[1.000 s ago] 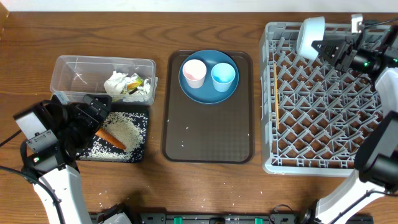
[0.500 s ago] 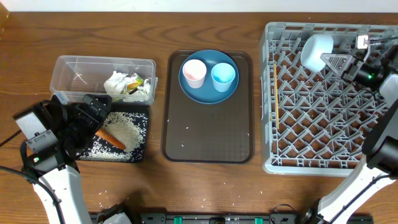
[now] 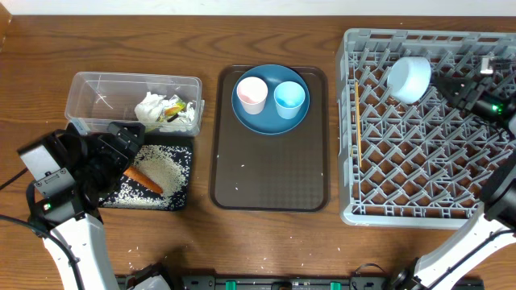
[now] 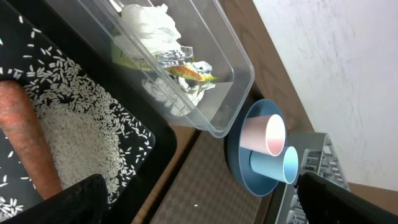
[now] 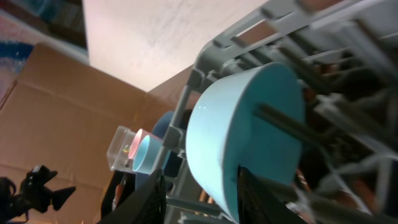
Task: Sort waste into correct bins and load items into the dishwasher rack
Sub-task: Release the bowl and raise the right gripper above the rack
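With the pale blue-white bowl (image 3: 409, 78) lying tilted on its side among the pegs at the far left of the grey lattice dishwasher rack (image 3: 419, 161), the right hand (image 3: 445, 84) sits beside it, fingers apart. The waste looks sorted: crumpled white tissue (image 3: 153, 109) in the clear plastic box (image 3: 97, 89), orange carrot (image 3: 143, 178) and white rice (image 3: 165, 165) on the black tray (image 3: 184, 173), under the wide-open left hand (image 3: 125, 153). The round blue plate (image 3: 270, 121), pink cup (image 3: 251, 94) and light blue cup (image 3: 289, 99) await loading.
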